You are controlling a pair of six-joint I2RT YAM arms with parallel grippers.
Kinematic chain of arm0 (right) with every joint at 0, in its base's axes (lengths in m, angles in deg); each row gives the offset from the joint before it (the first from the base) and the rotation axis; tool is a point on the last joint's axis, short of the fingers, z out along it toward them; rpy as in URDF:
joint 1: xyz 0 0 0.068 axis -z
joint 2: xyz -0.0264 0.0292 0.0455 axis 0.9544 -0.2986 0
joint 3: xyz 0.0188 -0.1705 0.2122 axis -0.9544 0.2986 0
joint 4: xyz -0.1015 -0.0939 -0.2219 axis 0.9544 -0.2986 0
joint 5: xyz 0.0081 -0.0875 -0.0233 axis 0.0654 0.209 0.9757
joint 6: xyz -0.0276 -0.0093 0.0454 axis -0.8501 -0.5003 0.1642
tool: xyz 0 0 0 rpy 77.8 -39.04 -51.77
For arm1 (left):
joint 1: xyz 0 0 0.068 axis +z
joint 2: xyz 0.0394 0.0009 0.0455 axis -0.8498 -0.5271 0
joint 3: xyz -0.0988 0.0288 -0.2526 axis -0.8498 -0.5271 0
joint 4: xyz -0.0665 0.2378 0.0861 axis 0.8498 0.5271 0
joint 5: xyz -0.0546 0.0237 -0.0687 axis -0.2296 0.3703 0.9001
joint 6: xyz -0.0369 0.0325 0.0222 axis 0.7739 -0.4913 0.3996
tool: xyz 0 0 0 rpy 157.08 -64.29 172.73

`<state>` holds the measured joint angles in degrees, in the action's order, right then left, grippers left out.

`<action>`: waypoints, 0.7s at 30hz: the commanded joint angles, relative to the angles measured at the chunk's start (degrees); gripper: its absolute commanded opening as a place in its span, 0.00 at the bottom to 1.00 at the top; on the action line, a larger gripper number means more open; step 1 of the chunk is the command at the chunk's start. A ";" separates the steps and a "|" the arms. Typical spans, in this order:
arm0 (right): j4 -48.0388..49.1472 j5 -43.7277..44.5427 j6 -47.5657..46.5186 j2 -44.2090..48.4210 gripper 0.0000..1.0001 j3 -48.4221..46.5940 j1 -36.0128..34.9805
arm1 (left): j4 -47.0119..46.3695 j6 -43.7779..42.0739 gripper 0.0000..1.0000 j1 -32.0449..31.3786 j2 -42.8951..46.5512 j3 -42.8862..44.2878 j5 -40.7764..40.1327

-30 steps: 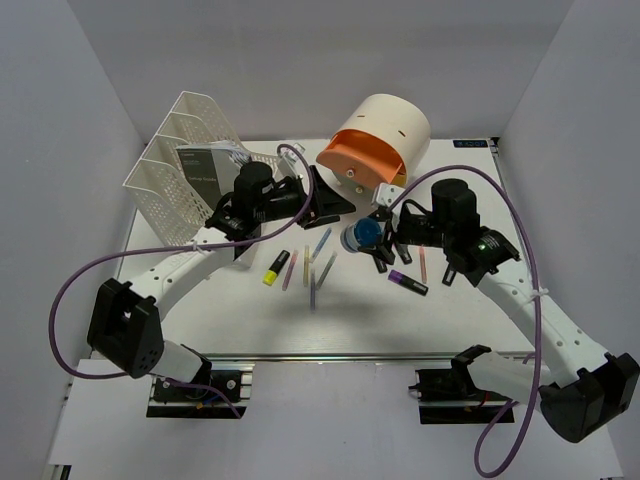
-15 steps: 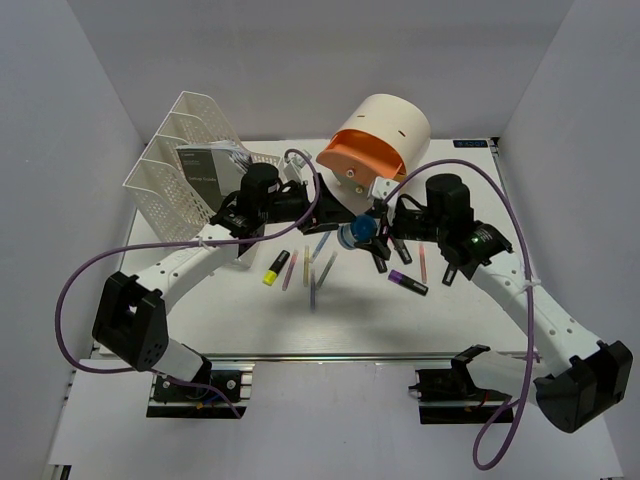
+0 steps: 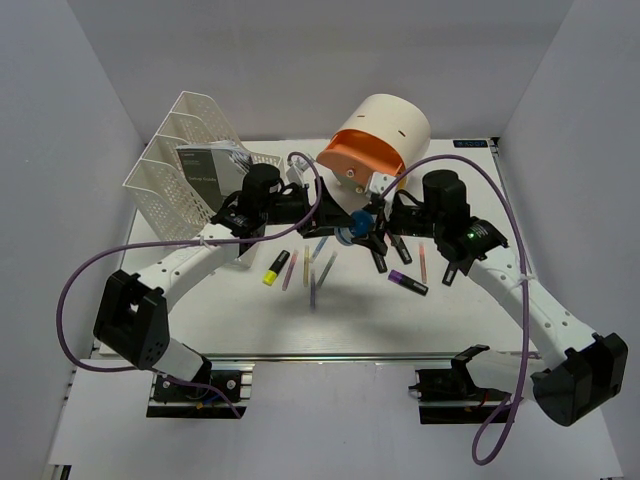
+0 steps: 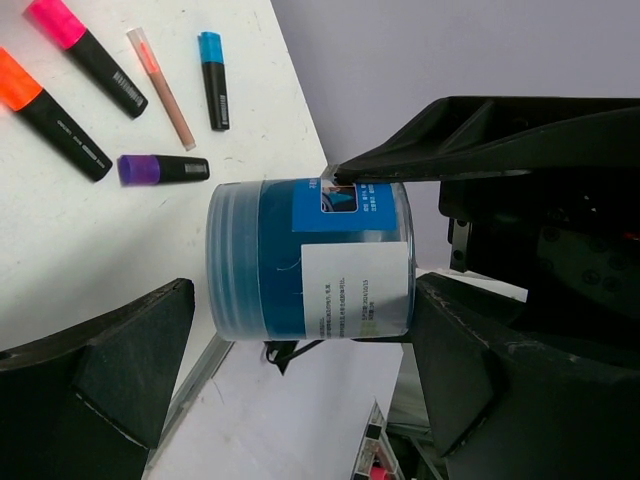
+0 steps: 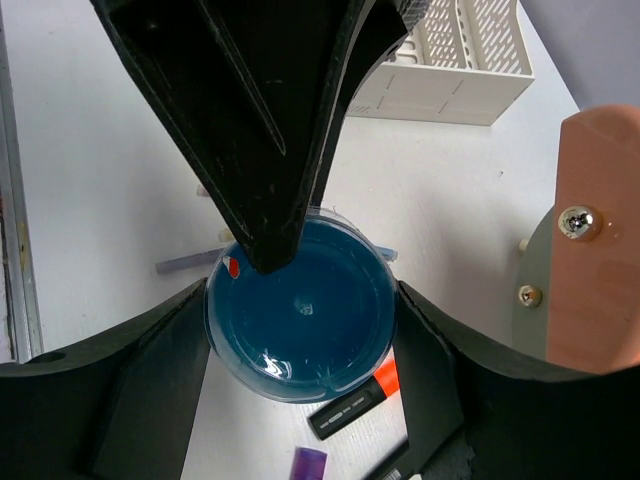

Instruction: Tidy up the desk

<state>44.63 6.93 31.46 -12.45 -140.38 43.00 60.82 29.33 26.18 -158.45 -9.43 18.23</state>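
A clear jar of blue stuff (image 3: 357, 224) hangs over the middle of the white desk (image 3: 360, 320). My right gripper (image 3: 368, 228) is shut on its round sides; in the right wrist view the jar (image 5: 300, 310) fills the gap between both fingers of the gripper (image 5: 300, 295). From the left, my left gripper (image 3: 348, 222) stands open with one finger past each end of the jar. The left wrist view shows the jar (image 4: 310, 260) lying sideways between those fingers, with a small gap at the lid end, inside the gripper (image 4: 300, 290).
Highlighters and pens lie below the jar: yellow (image 3: 276, 267), purple (image 3: 408, 284), orange (image 5: 355, 405), pink (image 4: 85, 45). A cream drawer unit with an orange front (image 3: 375, 150) stands behind. A white mesh file rack (image 3: 185, 165) holding papers is at the back left.
The right gripper has carried the jar very slightly left and towards the back. The left gripper has moved slightly towards the front, and its open fingers now bracket the jar.
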 commanded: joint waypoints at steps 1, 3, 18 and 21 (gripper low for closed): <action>5.94 -1.16 0.94 0.10 0.00 -3.50 -0.08 | 1.80 -1.74 0.97 -0.68 -0.20 1.93 0.89; 6.04 -1.25 1.12 0.01 0.00 -3.50 0.09 | 2.24 -1.92 0.97 -0.69 -0.46 2.02 1.07; 7.00 -2.39 1.91 -0.78 0.00 -2.18 -0.08 | 2.59 -1.48 0.95 -1.21 -2.75 5.09 1.07; 7.27 -2.48 2.17 -0.86 0.00 -1.74 -0.17 | 2.76 -1.56 0.93 -1.21 -3.01 5.18 0.45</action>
<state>46.05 6.38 32.93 -13.54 -140.38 42.98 63.03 28.63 25.35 -161.25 -6.61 18.93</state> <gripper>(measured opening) 0.711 0.939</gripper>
